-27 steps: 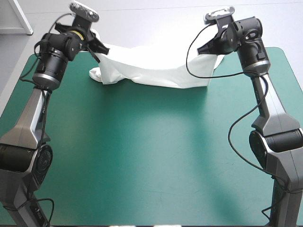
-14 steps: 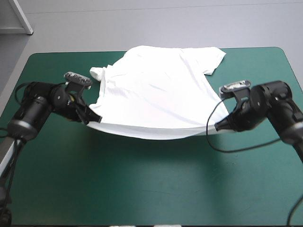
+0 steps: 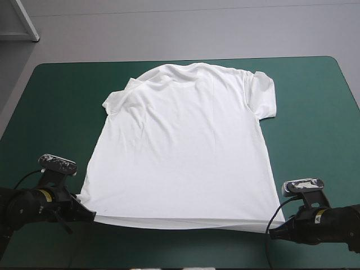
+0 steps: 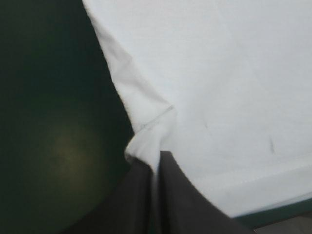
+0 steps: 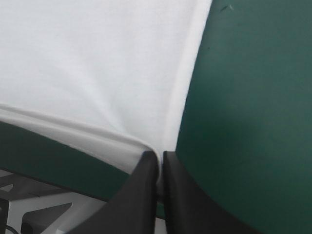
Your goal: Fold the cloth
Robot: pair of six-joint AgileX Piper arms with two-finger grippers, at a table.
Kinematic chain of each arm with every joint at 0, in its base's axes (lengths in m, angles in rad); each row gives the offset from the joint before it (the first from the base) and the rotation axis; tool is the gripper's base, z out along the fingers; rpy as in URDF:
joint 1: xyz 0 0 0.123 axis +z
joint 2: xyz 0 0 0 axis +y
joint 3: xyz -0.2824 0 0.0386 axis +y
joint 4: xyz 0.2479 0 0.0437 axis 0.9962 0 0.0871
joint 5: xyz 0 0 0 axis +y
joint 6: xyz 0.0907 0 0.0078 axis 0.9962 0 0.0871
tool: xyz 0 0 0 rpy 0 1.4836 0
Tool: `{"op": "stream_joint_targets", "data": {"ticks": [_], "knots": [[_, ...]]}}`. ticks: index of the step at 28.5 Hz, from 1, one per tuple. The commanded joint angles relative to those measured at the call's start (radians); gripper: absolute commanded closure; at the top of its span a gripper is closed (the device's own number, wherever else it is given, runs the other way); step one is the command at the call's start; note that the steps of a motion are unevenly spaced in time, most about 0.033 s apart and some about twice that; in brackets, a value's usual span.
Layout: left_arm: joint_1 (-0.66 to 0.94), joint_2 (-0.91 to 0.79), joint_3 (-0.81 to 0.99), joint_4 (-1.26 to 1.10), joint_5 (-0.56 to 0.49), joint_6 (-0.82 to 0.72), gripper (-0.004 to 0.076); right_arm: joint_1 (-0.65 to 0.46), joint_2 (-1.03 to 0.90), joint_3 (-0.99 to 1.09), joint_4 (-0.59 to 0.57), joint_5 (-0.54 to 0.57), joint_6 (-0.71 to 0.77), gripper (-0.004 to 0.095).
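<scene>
Teal-green is the cover [image 3: 50, 112], and it shows around the cloth on every side, widest at the left and right. Beyond the table's far edge you have pale grey floor [image 3: 197, 28] and, at the far left, part of a white frame.

The T-shirt [image 3: 180, 152] lies spread open in the middle of the table. Its long axis runs from far to near: the collar end points at the far edge and lies close to it, and the hem [image 3: 180, 224] lies close to the near edge. Its sleeves reach out left and right at the far end. The right sleeve [image 3: 264, 95] lies flat, while the left sleeve [image 3: 115, 100] is rumpled and partly doubled over.

Your left gripper [image 3: 84, 212] is low at the near left, black fingers pinched together on the hem's left corner. The left wrist view shows a small bunch of white fabric caught at their tips. Your right gripper [image 3: 273, 232] is low at the near right, clamped the same way on the hem's right corner — its wrist view shows the hem folding into the narrow slit between the fingers, with the table's near edge just behind them.

Between the two grippers the hem runs in a shallow curve, a thin shadow beneath it on the cover.
</scene>
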Motion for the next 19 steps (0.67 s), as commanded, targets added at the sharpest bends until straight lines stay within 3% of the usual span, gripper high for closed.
{"op": "stream_joint_targets", "data": {"ticks": [1,4,7,9,11,12,15,19], "knots": [[-0.002,-0.014,0.018,-0.021,0.041,0.021,0.0701,-0.004,-0.001,0.017,0.018,-0.021,-0.008,0.0920],[-0.002,-0.014,0.060,-0.053,0.041,0.072,0.0657,-0.004,-0.001,0.032,0.018,-0.021,-0.033,0.0919],[-0.002,-0.014,0.079,-0.055,0.041,0.072,0.0505,-0.004,-0.001,0.032,0.020,-0.021,-0.041,0.0845],[-0.002,-0.014,0.079,-0.056,0.041,0.072,0.0379,-0.004,-0.001,0.032,0.020,-0.023,-0.046,0.0710],[-0.002,-0.014,0.079,-0.050,0.040,0.065,0.0247,-0.004,-0.001,0.032,0.020,-0.023,-0.046,0.0506],[-0.002,-0.014,0.079,-0.032,0.030,0.060,0.0172,-0.004,-0.001,0.032,0.020,-0.023,-0.042,0.0310],[-0.002,-0.014,0.079,-0.027,0.005,0.064,0.0167,-0.004,-0.001,0.027,0.016,-0.025,-0.035,0.0178],[-0.002,-0.014,0.079,-0.027,-0.101,0.034,0.0167,-0.004,-0.001,-0.003,0.012,-0.025,-0.031,0.0189]]}}
